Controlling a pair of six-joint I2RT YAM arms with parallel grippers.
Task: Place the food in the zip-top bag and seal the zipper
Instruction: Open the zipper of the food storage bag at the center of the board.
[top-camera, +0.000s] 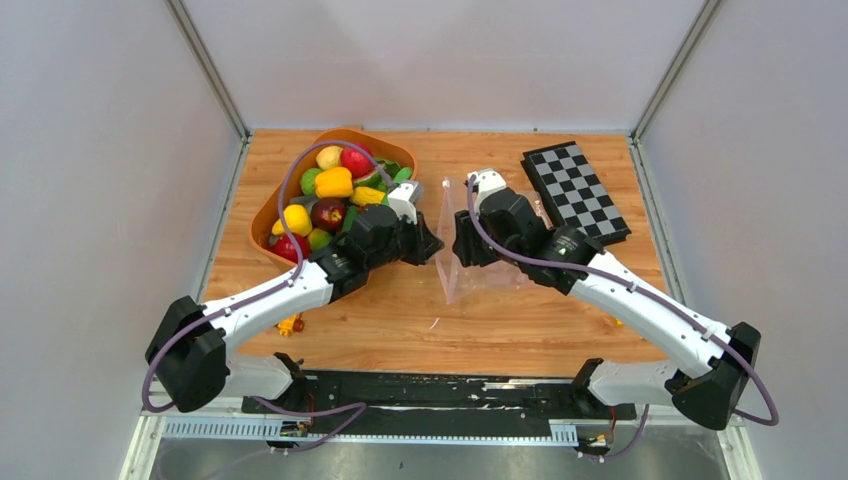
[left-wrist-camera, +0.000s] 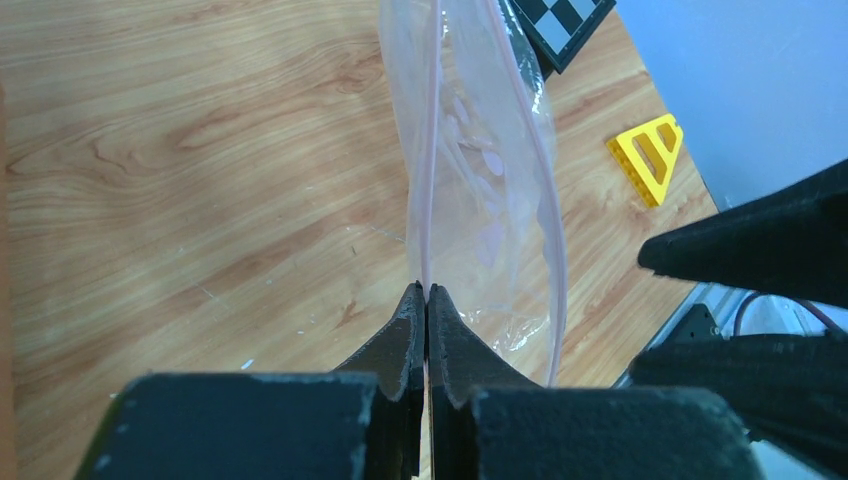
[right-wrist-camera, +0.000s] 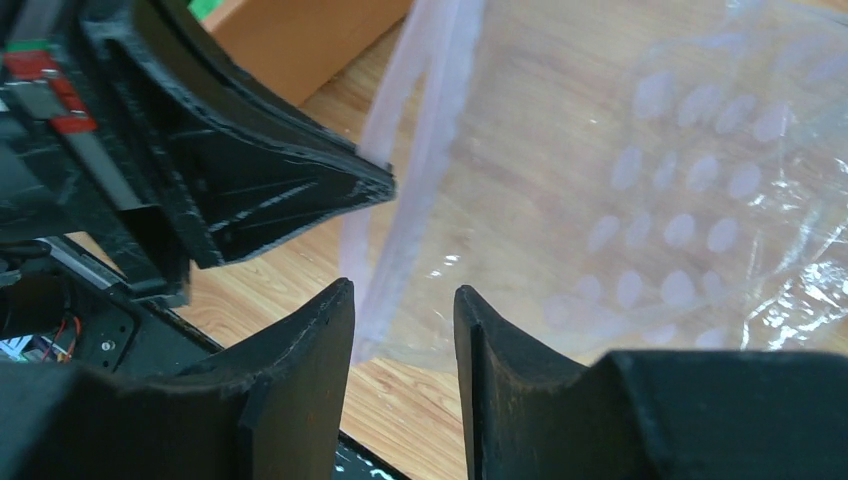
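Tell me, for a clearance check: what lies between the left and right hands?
Only the mouth edge of the zip-top bag, pinched by the left hand; the right hand is open. The top view shows this.

Mid-table, the left gripper (top-camera: 430, 245) and right gripper (top-camera: 462, 247) face each other across the zip-top bag (top-camera: 488, 281), its zipper (top-camera: 443, 212) edge raised between them. The food (top-camera: 333, 183) is heaped in an orange tub (top-camera: 350, 132), far left. A checkerboard (top-camera: 577, 192) lies far right.
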